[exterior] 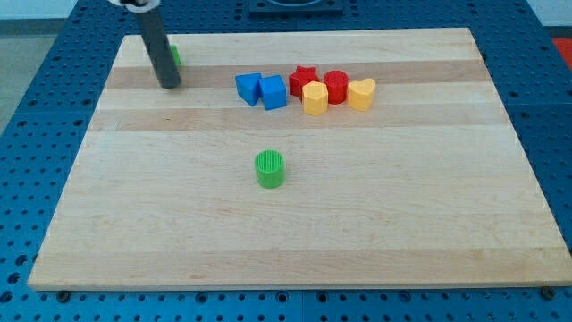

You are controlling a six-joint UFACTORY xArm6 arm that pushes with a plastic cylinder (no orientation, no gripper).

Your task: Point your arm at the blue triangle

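The blue triangle lies on the wooden board near the view's top, just left of centre. A blue cube touches its right side. My tip rests on the board at the view's upper left, well to the left of the blue triangle and apart from it. A green block is mostly hidden behind the rod.
A red star, a red cylinder, a yellow block and a yellow heart cluster right of the blue cube. A green cylinder stands alone near the board's middle.
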